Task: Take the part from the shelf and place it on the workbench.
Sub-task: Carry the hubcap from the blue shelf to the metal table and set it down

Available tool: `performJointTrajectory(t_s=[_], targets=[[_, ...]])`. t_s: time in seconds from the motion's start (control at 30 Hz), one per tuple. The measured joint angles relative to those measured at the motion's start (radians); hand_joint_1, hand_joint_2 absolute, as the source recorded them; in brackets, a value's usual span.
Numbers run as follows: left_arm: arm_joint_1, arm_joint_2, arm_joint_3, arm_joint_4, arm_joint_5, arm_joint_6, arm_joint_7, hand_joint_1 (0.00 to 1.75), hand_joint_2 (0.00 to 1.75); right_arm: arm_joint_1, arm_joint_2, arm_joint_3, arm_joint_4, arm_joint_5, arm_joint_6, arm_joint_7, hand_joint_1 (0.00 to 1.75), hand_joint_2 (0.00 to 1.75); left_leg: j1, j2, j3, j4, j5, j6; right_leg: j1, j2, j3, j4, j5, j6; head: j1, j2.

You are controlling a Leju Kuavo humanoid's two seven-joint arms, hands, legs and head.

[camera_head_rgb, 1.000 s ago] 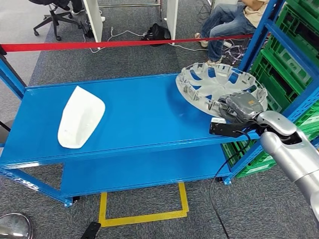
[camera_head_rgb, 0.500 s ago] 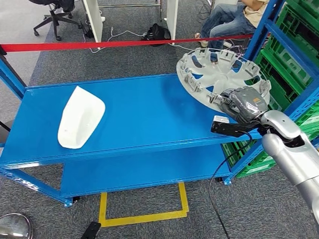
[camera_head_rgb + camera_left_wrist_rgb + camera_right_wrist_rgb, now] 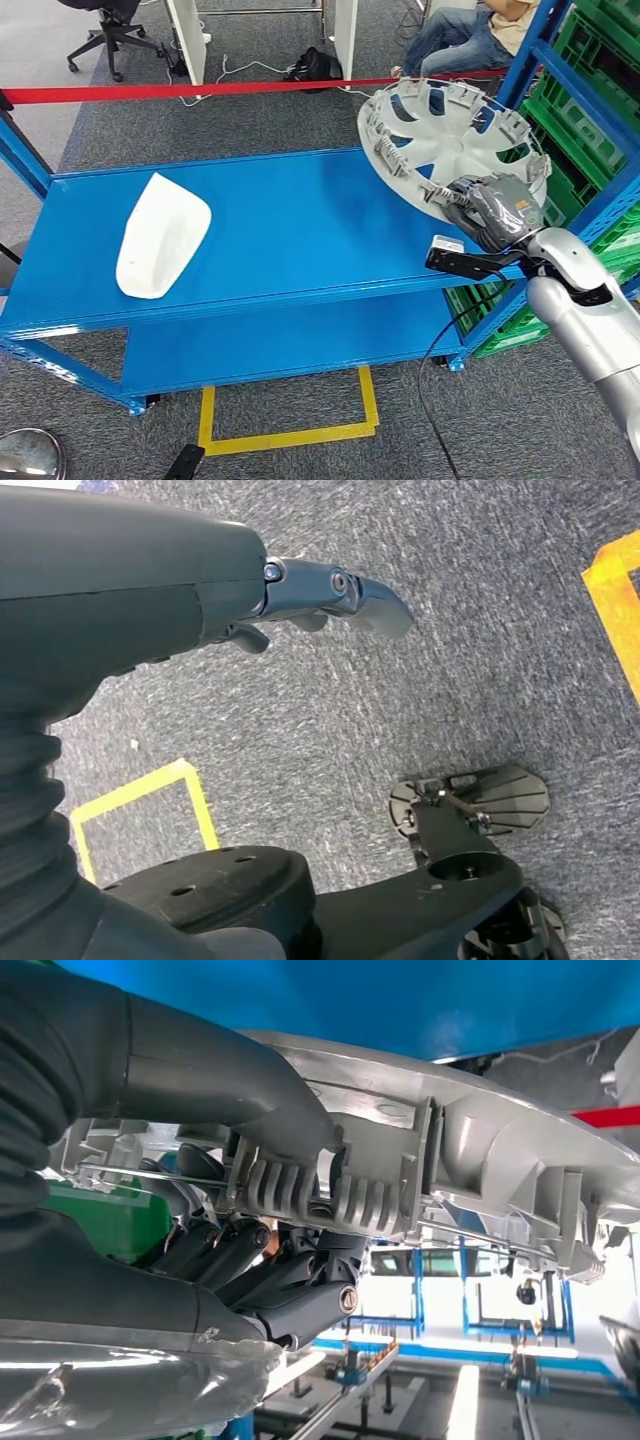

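A grey wheel cover [image 3: 445,135] hangs tilted over the right end of the blue workbench [image 3: 279,225], its far rim raised. My right hand [image 3: 490,210] grips its near rim. Close up in the right wrist view, the thumb lies on one side of the ribbed rim [image 3: 340,1200] and the dark fingers [image 3: 249,1260] curl under the other. My left hand [image 3: 332,590] hangs over the carpet, holding nothing, fingers apart. A white curved part [image 3: 160,238] lies on the left of the bench top.
A blue shelf rack [image 3: 596,110] with green crates stands at the right, close to my right arm. A red barrier tape [image 3: 226,90] runs behind the bench. A seated person [image 3: 460,30] is beyond it. Yellow floor tape [image 3: 287,435] marks the carpet below.
My right hand has lifted the wheel cover and tipped it more steeply, its far rim rising. The white part has not moved.
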Motion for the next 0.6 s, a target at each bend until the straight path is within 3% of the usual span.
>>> performJointTrajectory(t_s=[0.6], targets=[[-0.005,-0.001,0.0,0.0,-0.002,0.005,0.002,0.0,1.75,0.034,0.005,-0.039,-0.014,0.019,-0.005,-0.003,1.75,1.75,0.0,0.0,0.0,0.0,0.0,0.0,0.0,0.0,0.0,0.0,0.0,0.0,0.0,0.0]])
